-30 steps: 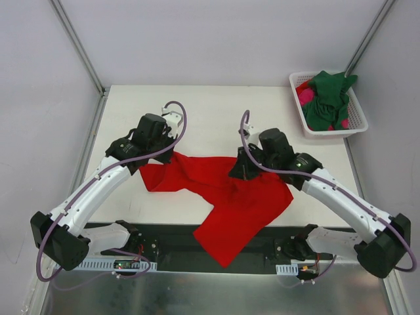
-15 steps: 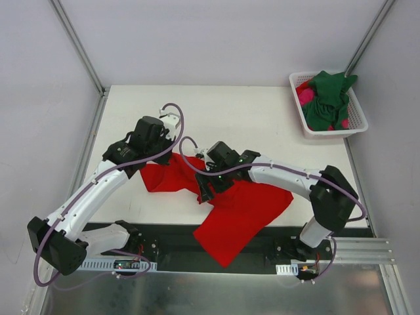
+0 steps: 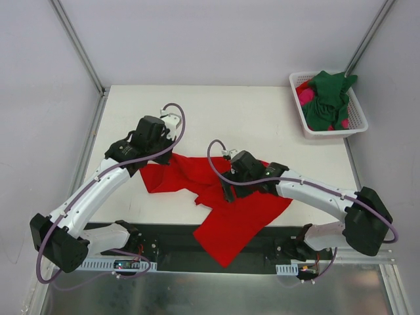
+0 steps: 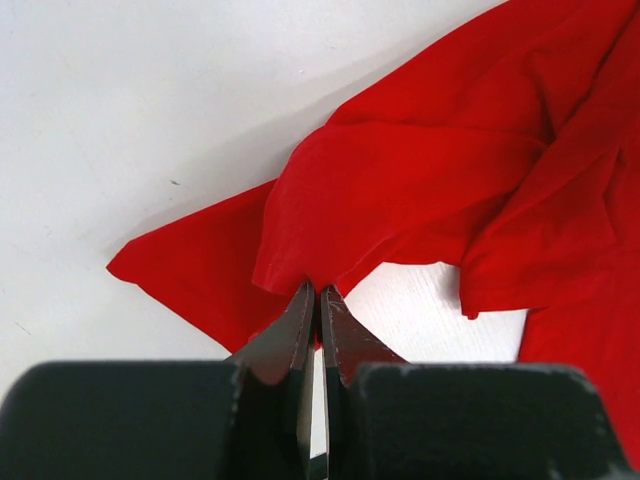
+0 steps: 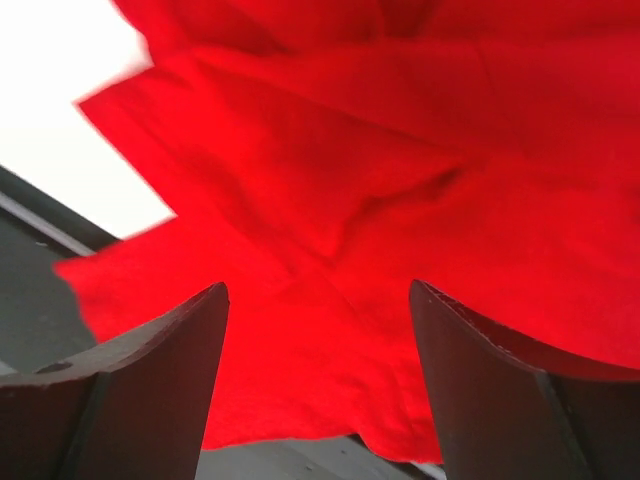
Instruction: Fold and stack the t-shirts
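Tension matters: our left gripper (image 4: 312,296) pinches the red t-shirt (image 3: 246,210), crumpled on the table (image 3: 216,111); our right gripper (image 5: 318,292), jaws apart above it, should take an opposite hem so we spread it flat.

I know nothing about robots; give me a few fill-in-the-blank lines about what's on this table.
The t-shirt spread on the table is ____. The ____ arm's jaws are pinched shut on its edge. The other arm's jaws stand ____ above it. The green shirt sits in a white ____.
Missing words: red; left; open; basket.
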Controlling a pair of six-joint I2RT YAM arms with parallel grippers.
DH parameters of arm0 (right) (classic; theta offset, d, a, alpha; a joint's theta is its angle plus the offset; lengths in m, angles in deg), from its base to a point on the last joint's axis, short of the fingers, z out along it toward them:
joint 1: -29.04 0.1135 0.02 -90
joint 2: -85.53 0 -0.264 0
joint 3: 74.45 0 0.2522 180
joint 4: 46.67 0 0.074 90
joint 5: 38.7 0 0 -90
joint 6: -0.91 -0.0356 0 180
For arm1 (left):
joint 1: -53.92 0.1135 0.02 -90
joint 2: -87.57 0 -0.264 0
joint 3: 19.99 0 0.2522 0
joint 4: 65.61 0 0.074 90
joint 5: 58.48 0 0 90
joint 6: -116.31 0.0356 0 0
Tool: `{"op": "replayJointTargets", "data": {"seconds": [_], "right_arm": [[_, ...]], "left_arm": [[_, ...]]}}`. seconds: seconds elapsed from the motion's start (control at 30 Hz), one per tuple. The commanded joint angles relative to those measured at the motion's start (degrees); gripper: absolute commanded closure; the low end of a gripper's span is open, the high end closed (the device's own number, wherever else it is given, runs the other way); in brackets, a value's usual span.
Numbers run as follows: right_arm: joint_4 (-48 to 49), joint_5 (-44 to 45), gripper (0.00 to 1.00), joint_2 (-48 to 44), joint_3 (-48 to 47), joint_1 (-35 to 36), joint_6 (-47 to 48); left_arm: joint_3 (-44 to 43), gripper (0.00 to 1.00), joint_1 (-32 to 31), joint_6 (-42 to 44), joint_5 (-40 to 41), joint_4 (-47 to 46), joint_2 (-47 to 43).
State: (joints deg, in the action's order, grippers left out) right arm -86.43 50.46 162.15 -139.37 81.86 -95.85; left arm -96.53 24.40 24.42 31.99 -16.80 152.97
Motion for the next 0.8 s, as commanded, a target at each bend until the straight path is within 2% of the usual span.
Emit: {"op": "replayJointTargets", "data": {"seconds": [0.0,0.27,0.5,0.77], "right_arm": [[1.0,-0.5,0.25,-2.6,3.7,-0.4,-3.9],[4.6,-2.1,0.33,-6.3,8.7,0.0,-8.6],[7.4,-0.6,0.39,-8.4,12.0,3.3,-12.5],[13.1,0.4,0.43,-3.1,12.4,9.6,-17.3]], "left_arm": [[-0.7,1.00,0.4,1.2,-0.4,-0.9,-0.1],[-0.3,1.00,0.5,1.2,-0.4,-1.1,0.1],[-0.1,1.00,0.5,1.1,-0.3,-1.2,0.2],[0.1,1.00,0.5,1.1,-1.4,-1.5,-0.2]]}}
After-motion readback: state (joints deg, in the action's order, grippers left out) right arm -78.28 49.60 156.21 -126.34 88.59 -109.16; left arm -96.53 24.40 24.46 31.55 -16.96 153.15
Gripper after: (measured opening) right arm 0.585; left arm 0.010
